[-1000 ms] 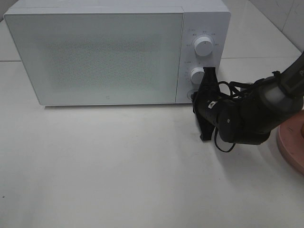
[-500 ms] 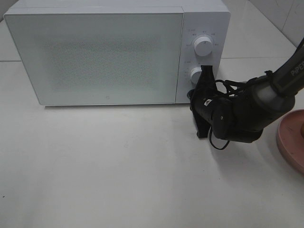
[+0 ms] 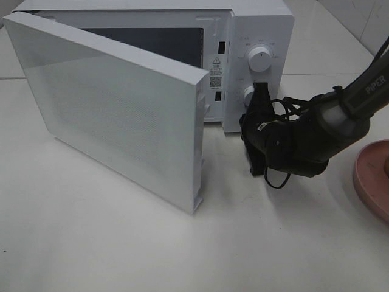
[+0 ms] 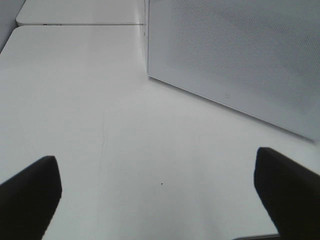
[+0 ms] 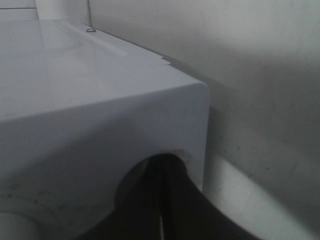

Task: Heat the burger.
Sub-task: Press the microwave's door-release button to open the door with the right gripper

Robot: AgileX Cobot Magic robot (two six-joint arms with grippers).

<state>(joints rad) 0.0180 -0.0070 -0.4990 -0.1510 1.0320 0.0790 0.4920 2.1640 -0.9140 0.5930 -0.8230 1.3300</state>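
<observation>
The burger is out of view. The white microwave (image 3: pixel 261 24) stands at the back of the table with its door (image 3: pixel 115 103) swung wide open toward the front left, showing the dark cavity (image 3: pixel 152 39). My right gripper (image 3: pixel 248 123) is shut, its tips against the bottom of the control panel, below the two knobs. In the right wrist view the shut gripper (image 5: pixel 161 200) touches a round recess in the panel (image 5: pixel 100 100). In the left wrist view my left gripper (image 4: pixel 160 200) is open above bare table, with the door (image 4: pixel 240 60) ahead of it.
A round pink plate (image 3: pixel 372 176) lies at the right edge of the table, in front of the right arm. The open door juts out over the table's middle left. White tabletop (image 3: pixel 121 243) extends in front of it.
The microwave door was closed in both earlier frames and has now sprung open to the front left. The right gripper has edged slightly left against the panel.
</observation>
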